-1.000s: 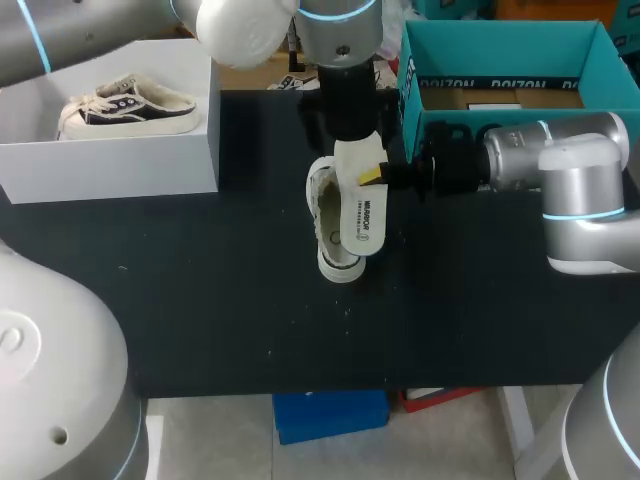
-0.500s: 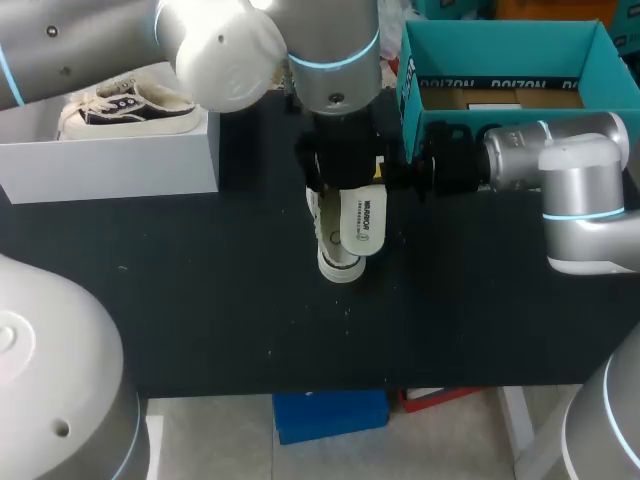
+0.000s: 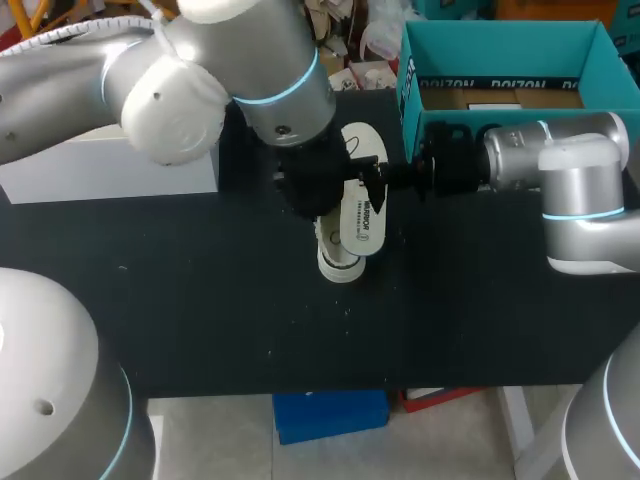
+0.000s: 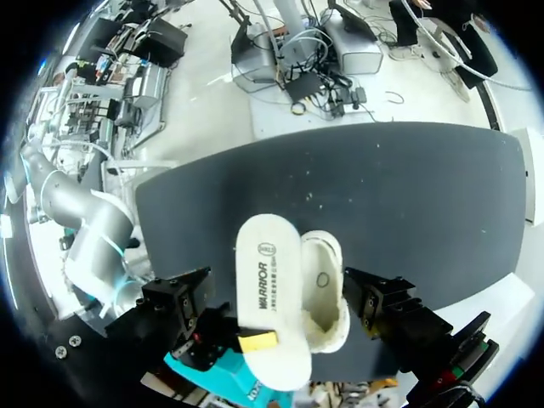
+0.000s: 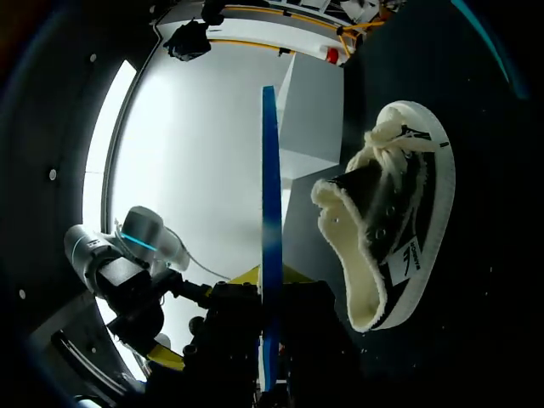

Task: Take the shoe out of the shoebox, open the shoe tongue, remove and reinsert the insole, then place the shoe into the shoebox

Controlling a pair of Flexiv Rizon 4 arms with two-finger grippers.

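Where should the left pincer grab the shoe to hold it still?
Probably across the shoe's two long sides, beside its fuzzy opening, coming down from above at a slight tilt. The opening faces up, and the open left pincer hangs over the shoe with one finger on each side. Mind the insole, which the right pincer holds over one side.

A black table [image 3: 200, 300] carries three things. A shoe [image 3: 338, 265] stands upright near the middle, its pale sole resting on the black top. A white box [image 3: 100, 170] stands at the far left. A teal shoebox [image 3: 500, 50] sits open-topped at the far right corner. A few pale specks [image 3: 267, 351] dot the top nearer the front edge.
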